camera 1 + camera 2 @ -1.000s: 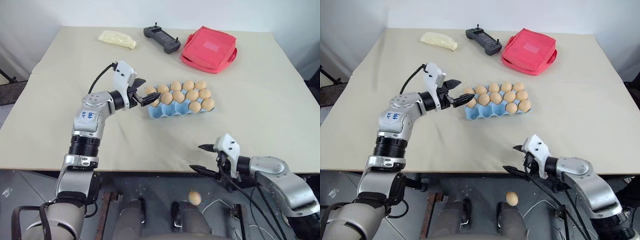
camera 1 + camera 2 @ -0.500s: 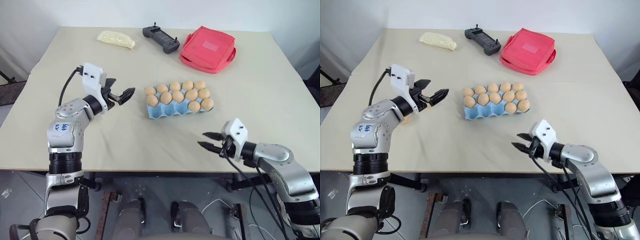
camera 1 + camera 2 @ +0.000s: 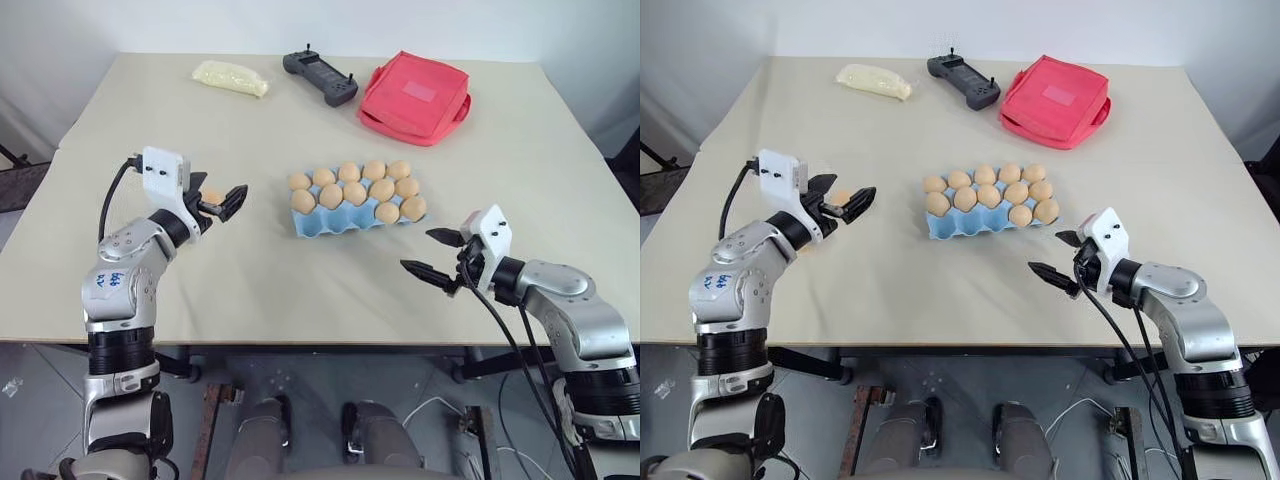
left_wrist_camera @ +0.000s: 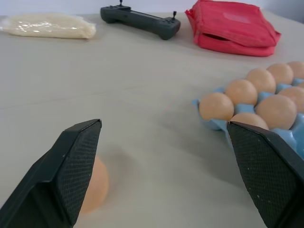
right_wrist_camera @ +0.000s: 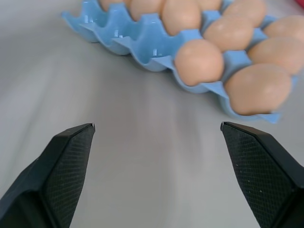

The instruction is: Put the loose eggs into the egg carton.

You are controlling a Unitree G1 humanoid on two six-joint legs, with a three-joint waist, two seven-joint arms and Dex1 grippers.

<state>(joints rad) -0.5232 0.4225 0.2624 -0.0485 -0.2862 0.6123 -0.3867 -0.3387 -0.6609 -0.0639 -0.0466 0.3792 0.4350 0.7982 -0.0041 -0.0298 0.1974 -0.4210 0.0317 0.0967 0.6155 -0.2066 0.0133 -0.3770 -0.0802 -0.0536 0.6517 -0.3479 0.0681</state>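
The light blue egg carton (image 3: 312, 226) lies mid-table with several orange-brown eggs (image 3: 356, 186) in its cups; the front cups at its left end are bare. One loose egg (image 4: 97, 186) rests on the table left of the carton, partly behind one finger of my left gripper (image 3: 218, 196). That gripper is open and level, pointing toward the carton, with nothing held. My right gripper (image 3: 426, 252) hovers open and empty over the table just right of and nearer than the carton.
A red fabric pouch (image 3: 417, 97), a black controller (image 3: 322, 78) and a pale yellow packet (image 3: 232, 78) lie along the far side of the table. The table's front edge (image 3: 300, 338) runs close below both arms.
My left gripper drew back from the carton's left end toward the left. My right gripper rose from the front edge to beside the carton. An egg seen below the table is gone from view.
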